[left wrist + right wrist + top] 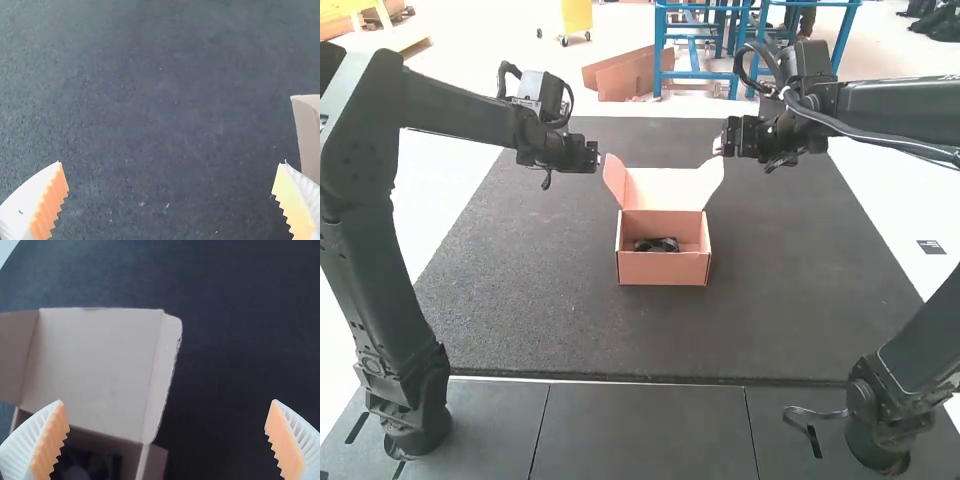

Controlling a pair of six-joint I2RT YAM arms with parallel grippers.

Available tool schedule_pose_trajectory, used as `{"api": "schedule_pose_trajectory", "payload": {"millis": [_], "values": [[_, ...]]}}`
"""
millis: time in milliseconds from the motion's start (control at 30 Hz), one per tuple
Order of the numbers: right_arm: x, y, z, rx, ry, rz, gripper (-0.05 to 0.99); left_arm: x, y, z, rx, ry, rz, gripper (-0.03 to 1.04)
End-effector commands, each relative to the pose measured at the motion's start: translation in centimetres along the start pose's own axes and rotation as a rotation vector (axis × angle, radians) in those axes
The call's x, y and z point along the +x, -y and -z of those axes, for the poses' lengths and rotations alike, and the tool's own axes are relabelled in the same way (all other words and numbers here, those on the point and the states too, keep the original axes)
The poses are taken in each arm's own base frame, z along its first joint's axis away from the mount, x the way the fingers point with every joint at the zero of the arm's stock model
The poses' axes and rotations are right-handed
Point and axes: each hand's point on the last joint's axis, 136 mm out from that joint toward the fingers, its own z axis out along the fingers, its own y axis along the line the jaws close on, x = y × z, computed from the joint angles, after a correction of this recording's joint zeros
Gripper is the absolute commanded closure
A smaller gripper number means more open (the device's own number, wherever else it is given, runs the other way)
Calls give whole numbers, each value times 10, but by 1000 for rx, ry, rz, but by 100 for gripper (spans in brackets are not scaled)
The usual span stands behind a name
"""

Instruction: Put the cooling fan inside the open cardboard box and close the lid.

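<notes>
- I take the cardboard box [663, 258] as my landmark. It stands upright on the dark mat [500, 260] with its opening facing up.
- Its lid [665, 187] rises from the box's far wall and leans slightly away from the opening, so the box is open. A narrow side flap [612, 178] stands at each end of the lid.
- The cooling fan [657, 243] lies inside the box on its floor. It shows as a dark shape below the near rim, and nothing is holding it.
- The left gripper [592, 158] hangs above the mat, just beside the lid's flap on the left arm's side and about level with the lid's top edge. I cannot tell whether it touches the cardboard.
- Through its wrist camera I see its white ribbed fingers [47, 200] with orange pads spread wide. Only bare mat lies between them and they grip nothing. An edge of cardboard sits close by one finger.
- The right gripper [728, 137] hangs just beside the lid's upper corner on the right arm's side, at much the same height as the other.
- Its fingers [47, 442] are also spread wide and carry nothing. From its wrist camera the inner face of the lid lies under one finger, with the dark inside of the box beneath that.
</notes>
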Motion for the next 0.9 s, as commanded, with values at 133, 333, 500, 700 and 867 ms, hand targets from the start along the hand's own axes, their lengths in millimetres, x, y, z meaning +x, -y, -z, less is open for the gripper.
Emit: {"api": "schedule_pose_trajectory", "payload": {"millis": [133,333,500,700,867], "values": [[-21,0,-1,-17,33,-19,3,-16,32,6,101,34,-21,4],[-24,-1,-7,-27,26,-27,3,-13,46,7,149,24,-32,4],[-27,-3,-12,-36,20,-34,3,-14,48,8,154,26,-33,4],[-17,-2,-24,-36,-31,-39,3,-15,53,9,183,27,-27,4],[-18,-1,-32,-39,-44,-46,3,-14,60,10,204,25,-32,4]]}}
